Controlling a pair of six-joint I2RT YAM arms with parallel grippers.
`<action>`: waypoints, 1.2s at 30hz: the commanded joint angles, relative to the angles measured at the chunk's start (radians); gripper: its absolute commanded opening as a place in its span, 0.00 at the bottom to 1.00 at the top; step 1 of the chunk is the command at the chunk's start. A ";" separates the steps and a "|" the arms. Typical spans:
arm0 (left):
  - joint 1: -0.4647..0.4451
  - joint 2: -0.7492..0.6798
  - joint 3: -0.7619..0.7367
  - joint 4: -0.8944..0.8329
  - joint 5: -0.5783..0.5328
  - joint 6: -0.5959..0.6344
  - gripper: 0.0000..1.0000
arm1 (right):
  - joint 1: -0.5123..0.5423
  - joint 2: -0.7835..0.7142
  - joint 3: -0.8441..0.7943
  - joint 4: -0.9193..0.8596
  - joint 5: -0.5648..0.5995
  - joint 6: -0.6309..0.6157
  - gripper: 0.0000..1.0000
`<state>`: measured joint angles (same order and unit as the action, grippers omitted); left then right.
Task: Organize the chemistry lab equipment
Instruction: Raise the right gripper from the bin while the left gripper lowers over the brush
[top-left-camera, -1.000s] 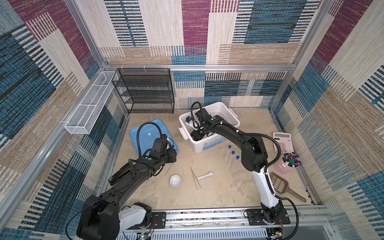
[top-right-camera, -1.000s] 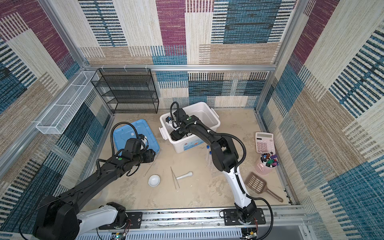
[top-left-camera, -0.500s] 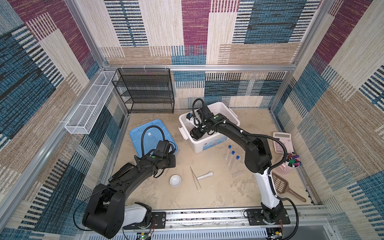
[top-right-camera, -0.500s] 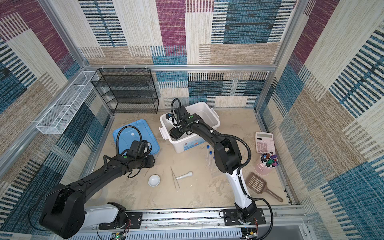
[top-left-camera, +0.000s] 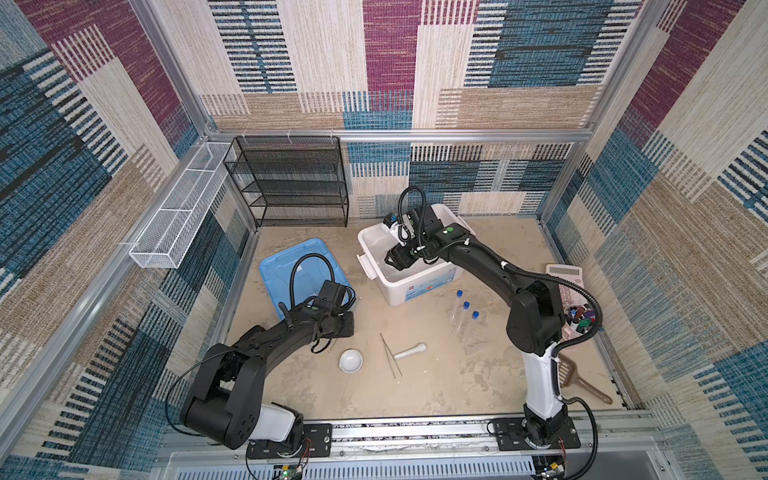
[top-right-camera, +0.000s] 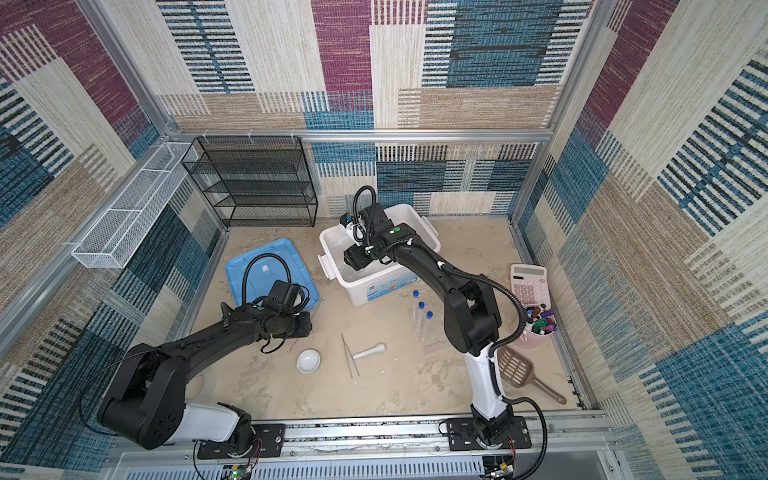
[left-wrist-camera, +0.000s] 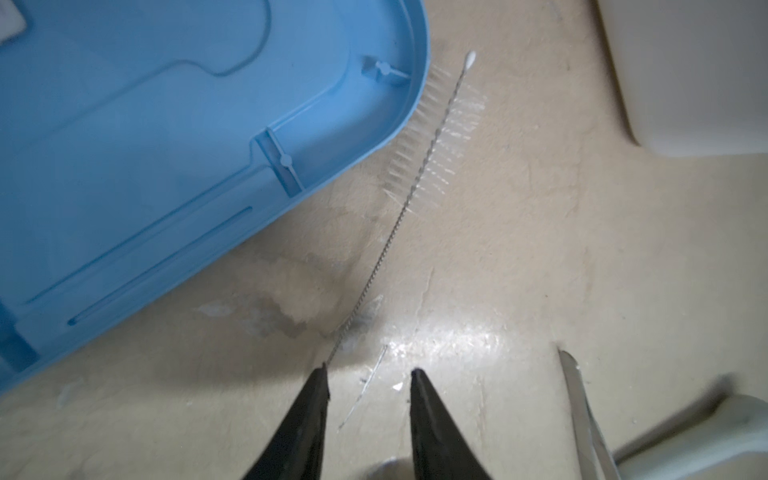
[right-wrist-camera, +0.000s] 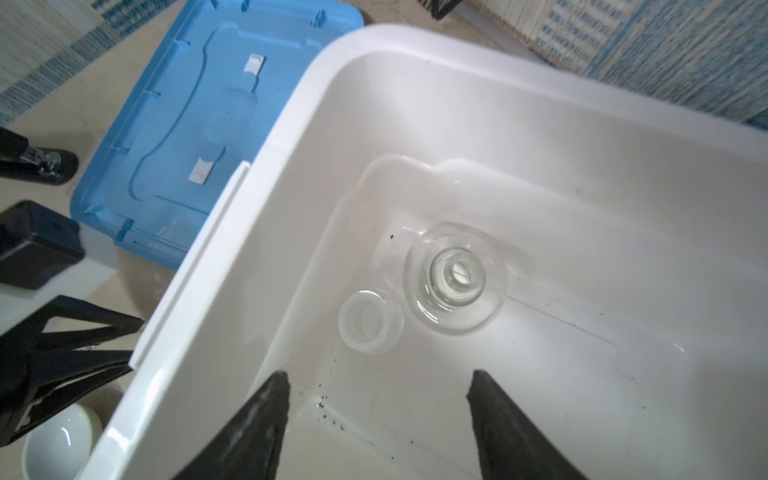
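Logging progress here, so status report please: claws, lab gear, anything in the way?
Left claw open at wire end of thin brush. Right claw open, empty, inside white bin holding two glass dishes. Blue lid close beside the bristles.

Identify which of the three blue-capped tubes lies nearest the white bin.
The tube with the rearmost cap, just off the white bin; the other two lie farther forward, toward the right arm's base.
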<state>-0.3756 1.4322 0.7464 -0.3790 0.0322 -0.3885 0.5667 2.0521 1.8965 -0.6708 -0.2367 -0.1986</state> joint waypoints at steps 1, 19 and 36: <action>0.000 0.020 0.016 0.008 -0.004 0.028 0.36 | -0.012 -0.050 -0.035 0.079 -0.005 0.036 0.71; -0.001 0.091 0.044 0.013 0.009 0.080 0.24 | -0.252 -0.305 -0.352 0.318 0.087 0.151 0.75; -0.004 0.072 0.074 0.003 0.049 0.071 0.22 | -0.328 -0.329 -0.410 0.346 0.066 0.164 0.75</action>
<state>-0.3782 1.5208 0.8150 -0.3710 0.0608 -0.3080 0.2409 1.7336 1.4872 -0.3717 -0.1585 -0.0460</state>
